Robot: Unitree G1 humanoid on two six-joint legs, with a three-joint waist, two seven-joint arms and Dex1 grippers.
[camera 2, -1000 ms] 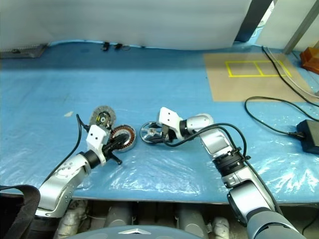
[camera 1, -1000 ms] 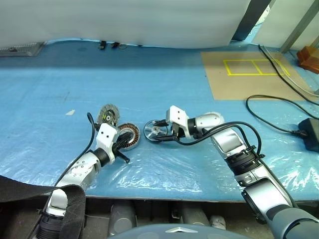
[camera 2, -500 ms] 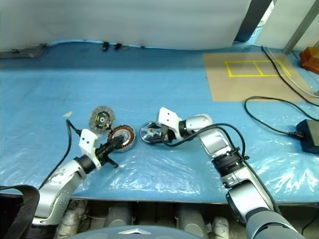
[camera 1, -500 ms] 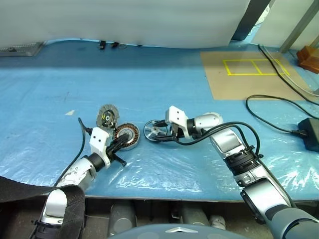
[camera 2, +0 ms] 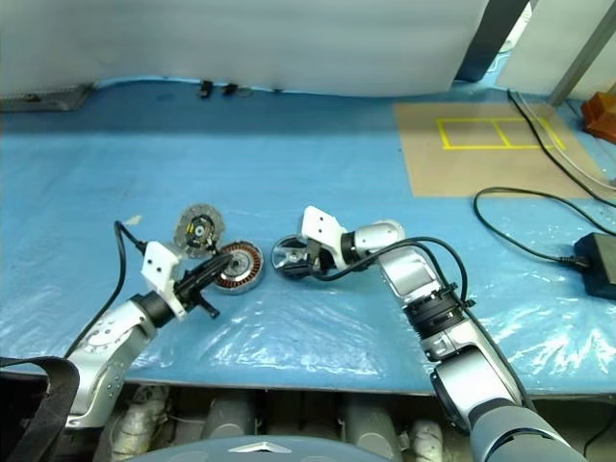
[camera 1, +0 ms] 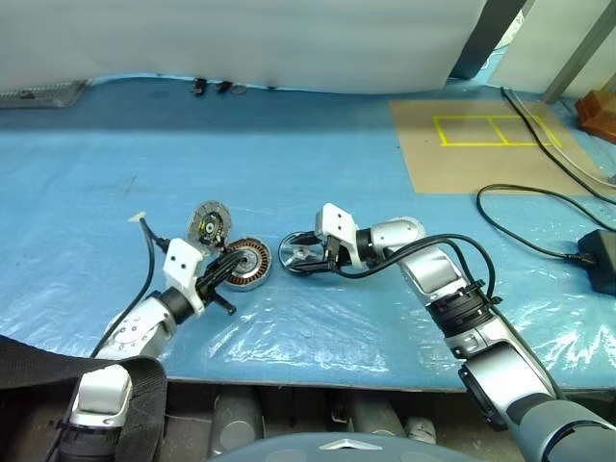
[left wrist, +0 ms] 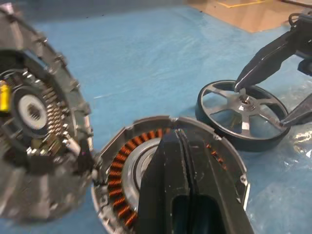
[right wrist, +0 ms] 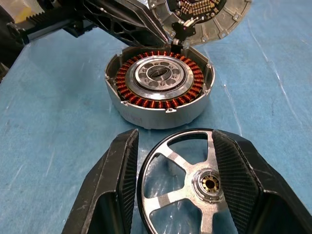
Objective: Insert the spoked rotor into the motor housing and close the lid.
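Blue plastic sheeting [camera 1: 318, 183] is covering the whole bench, and the motor housing [camera 1: 246, 264] is sitting on it, copper windings up, with no readable writing on any part. Right beside the housing, the right gripper [right wrist: 171, 187] is straddling the spoked rotor's rim, jaws part open. On the housing's other side the lid [camera 1: 209, 222] is leaning against it, while the left gripper [left wrist: 181, 146], jaws pressed together, is hovering over the windings.

The motor housing [camera 1: 246, 264] lies between the lid [camera 1: 209, 222], behind-left, and the spoked rotor [camera 1: 301, 254], right.
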